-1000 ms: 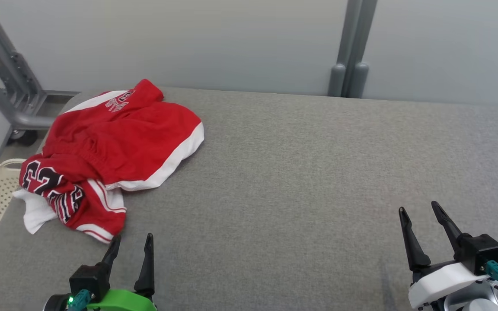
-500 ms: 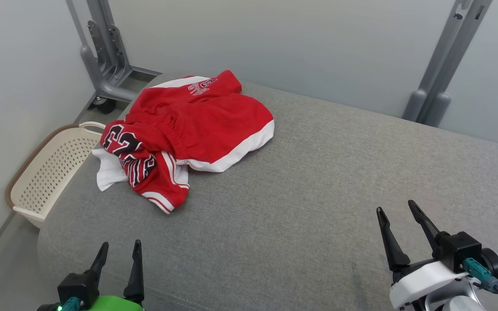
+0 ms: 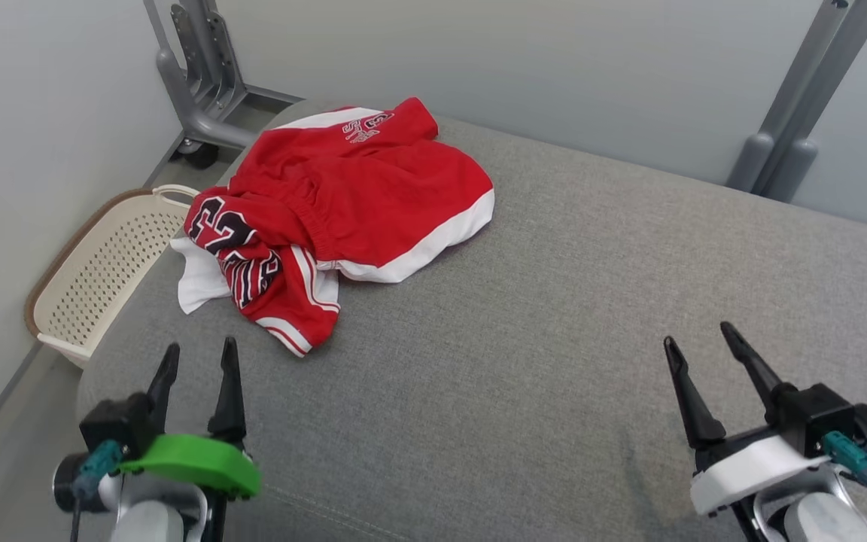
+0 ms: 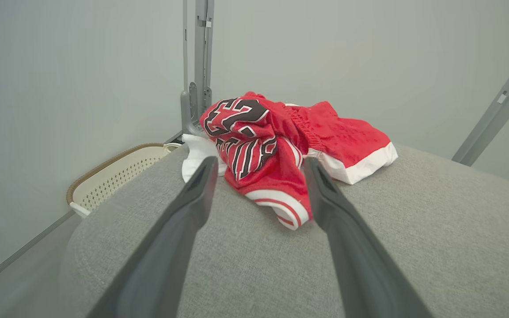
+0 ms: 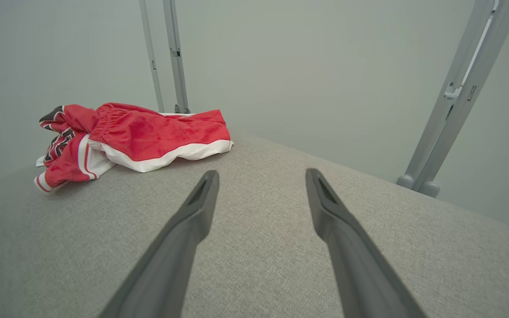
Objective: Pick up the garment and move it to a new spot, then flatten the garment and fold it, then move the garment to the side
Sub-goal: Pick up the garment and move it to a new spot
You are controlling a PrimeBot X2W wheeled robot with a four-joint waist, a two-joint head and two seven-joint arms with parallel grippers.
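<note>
A crumpled red garment (image 3: 343,203) with white trim and a black number print lies bunched at the far left corner of the grey padded table (image 3: 554,339). My left gripper (image 3: 200,352) stands open just short of its near hem, nothing between the fingers. In the left wrist view the garment (image 4: 281,150) sits right ahead of the open left gripper (image 4: 259,165). My right gripper (image 3: 697,335) is open over bare table at the lower right, far from the cloth. From the right wrist view the garment (image 5: 148,134) lies far off to the left of the open right gripper (image 5: 261,176).
A cream perforated laundry basket (image 3: 102,271) stands on the floor beside the table's left edge. A grey metal frame on a wheel (image 3: 204,83) is behind the far left corner, and a grey post (image 3: 802,113) rises at the back right. Pale walls surround the table.
The head camera has turned left and shifted, so the whole scene sits differently. My left gripper has risen and come forward toward the garment's near hem. The garment lies as before.
</note>
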